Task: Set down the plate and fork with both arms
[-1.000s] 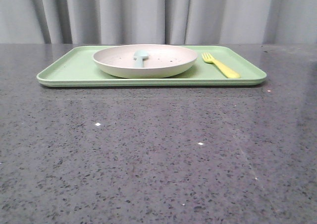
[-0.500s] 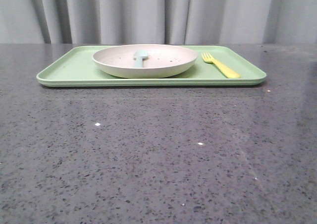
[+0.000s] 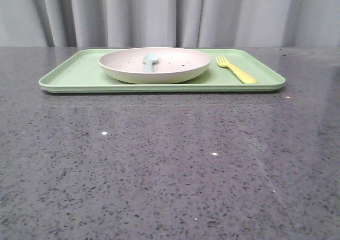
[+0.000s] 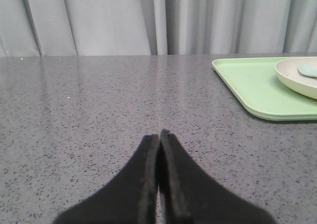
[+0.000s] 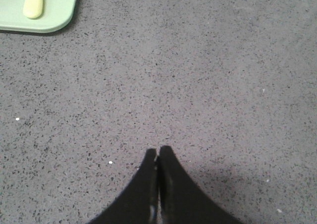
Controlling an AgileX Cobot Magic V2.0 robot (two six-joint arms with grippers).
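Glossy speckled stone table (image 3: 159,171), matt plastic tray (image 3: 79,75)

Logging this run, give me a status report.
Both jaws shut, empty, off the tray. Plate and fork on tray, spoon in plate. Nothing blocking.

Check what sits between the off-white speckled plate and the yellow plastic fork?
Nothing: only bare light-green tray floor separates the off-white speckled plate from the yellow plastic fork, seen in the front view.
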